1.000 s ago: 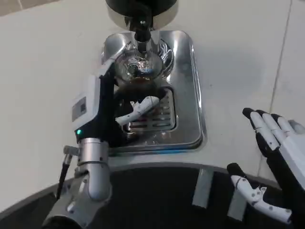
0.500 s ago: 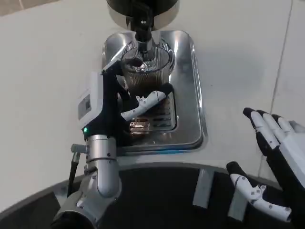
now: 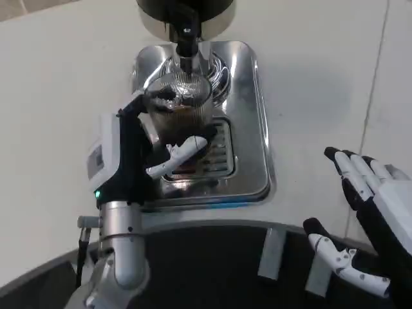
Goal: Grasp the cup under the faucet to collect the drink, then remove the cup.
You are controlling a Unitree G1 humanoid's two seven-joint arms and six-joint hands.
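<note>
Since half a sec ago: left hand [image 3: 138, 154] slid a bit left with the cup [image 3: 178, 106] | left fingers wrapped round the cup, under the faucet [image 3: 187, 40] over the drip tray [image 3: 248, 129], dark drink inside so filling looks underway | pulling it out not done | right hand [image 3: 367, 212] spread, holding nothing

Before me the white table [image 3: 58, 84] carries a shiny steel drip tray [image 3: 254, 122], with the dispenser's round base [image 3: 154, 22] behind it.
</note>
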